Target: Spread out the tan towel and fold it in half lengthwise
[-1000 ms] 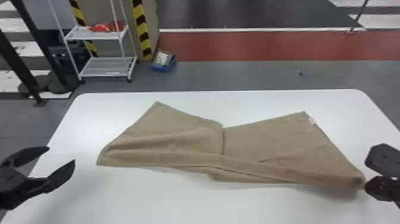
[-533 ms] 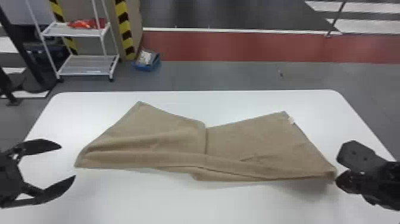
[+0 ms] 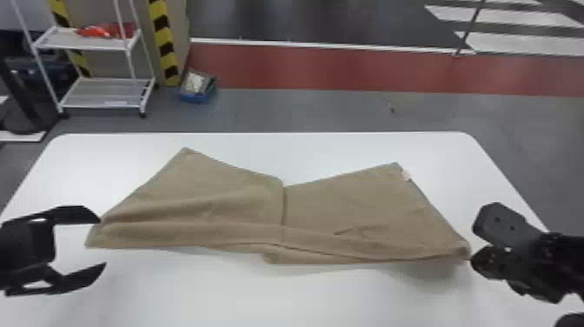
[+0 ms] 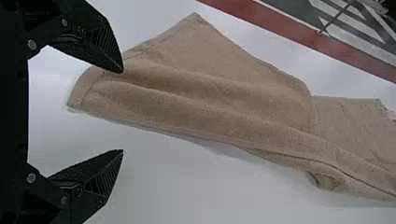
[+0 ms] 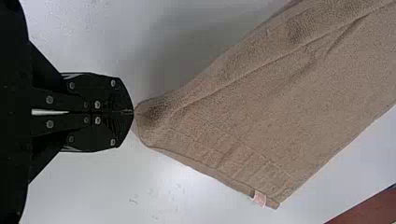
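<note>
- The left gripper (image 3: 103,242) is wide, with a big gap between its two fingers. It is at the near left, by the left end of the towel (image 3: 330,208).
- In the left wrist view, one finger of the left gripper (image 4: 123,111) is in front of a bit of towel. I can't tell if they touch. Nothing is held in the gap.
- The right gripper (image 3: 473,250) is at the near right. Its two fingers are pressed together and hold the near right corner of the towel.
- In the right wrist view, the tips of the right gripper (image 5: 132,112) pinch just the end of that corner.
- That corner is up off the table (image 3: 282,295), with a soft shadow under it.
- The towel goes across the table from left to right. Long, soft folds run along its near side.
- A line runs from far to near in its middle, and the far side dips in there.
- A small pale tag (image 3: 406,175) is by its far right corner.
- On the floor past the table, at the far left, are a white shelf (image 3: 91,41) with red things (image 3: 97,31) on it and a blue box (image 3: 197,96).
</note>
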You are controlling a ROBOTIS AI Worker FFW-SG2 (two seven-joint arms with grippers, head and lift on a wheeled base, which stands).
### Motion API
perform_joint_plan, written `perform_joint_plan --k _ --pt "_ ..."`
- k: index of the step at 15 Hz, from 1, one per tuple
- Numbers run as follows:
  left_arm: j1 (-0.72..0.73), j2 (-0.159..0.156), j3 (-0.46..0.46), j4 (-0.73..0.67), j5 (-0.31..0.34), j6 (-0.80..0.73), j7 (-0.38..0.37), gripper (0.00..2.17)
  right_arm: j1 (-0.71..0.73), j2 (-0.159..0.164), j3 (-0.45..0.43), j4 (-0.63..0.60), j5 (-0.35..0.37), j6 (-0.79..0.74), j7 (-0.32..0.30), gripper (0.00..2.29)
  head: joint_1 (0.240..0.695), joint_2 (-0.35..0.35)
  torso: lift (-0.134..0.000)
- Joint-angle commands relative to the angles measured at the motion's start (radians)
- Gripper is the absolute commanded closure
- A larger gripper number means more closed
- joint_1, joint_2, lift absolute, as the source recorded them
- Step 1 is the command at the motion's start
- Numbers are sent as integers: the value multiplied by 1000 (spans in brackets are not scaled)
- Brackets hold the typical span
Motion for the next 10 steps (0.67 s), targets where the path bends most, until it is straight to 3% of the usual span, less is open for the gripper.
perform_joint_plan --k 1,7,10 --pt "-26 11 -49 16 -64 0 4 333 5 0 -2 -8 1 5 0 1413 695 -101 -125" --pt "-106 16 -97 97 -136 9 -4 444 14 0 -10 -20 1 14 0 1413 695 -107 -125" --pt "-120 37 -97 109 -162 18 -25 549 18 0 -16 -24 0 14 -2 1413 695 -94 -125"
